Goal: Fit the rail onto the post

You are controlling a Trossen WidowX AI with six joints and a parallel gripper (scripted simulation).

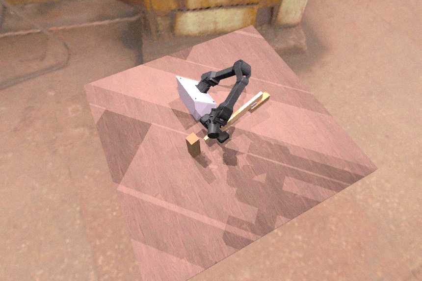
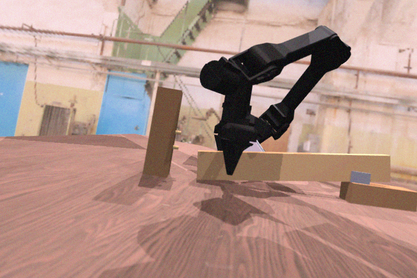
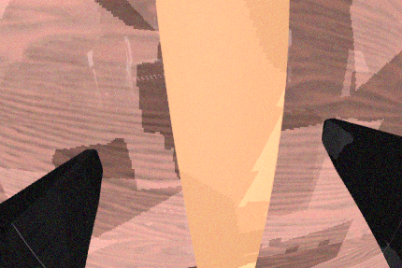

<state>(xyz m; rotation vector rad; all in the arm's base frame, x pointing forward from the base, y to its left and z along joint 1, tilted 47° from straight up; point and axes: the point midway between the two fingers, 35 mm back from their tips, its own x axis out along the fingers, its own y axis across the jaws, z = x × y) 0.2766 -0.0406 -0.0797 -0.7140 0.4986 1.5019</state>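
Observation:
The rail (image 1: 242, 110) (image 2: 306, 167) (image 3: 224, 87) has its far end in the grey bracket (image 2: 360, 177) on the footboard block (image 1: 265, 99) (image 2: 378, 196). Its near end is down at the table, with a gap to the upright post (image 1: 193, 149) (image 2: 163, 132). An upper peg (image 2: 178, 131) and a lower peg (image 2: 175, 147) stick out of the post toward the rail. My gripper (image 1: 214, 130) (image 2: 224, 161) (image 3: 215, 148) is open, pointing down astride the rail near its near end. One finger is on each side, with space between finger and wood. The rail's end holes are hidden.
The arm stands on a pale lavender wedge-shaped base (image 1: 197, 101), beside the rail; a corner of it (image 2: 256, 146) shows behind the rail. The wooden table (image 1: 158, 196) (image 2: 87, 229) carries patchy shadows.

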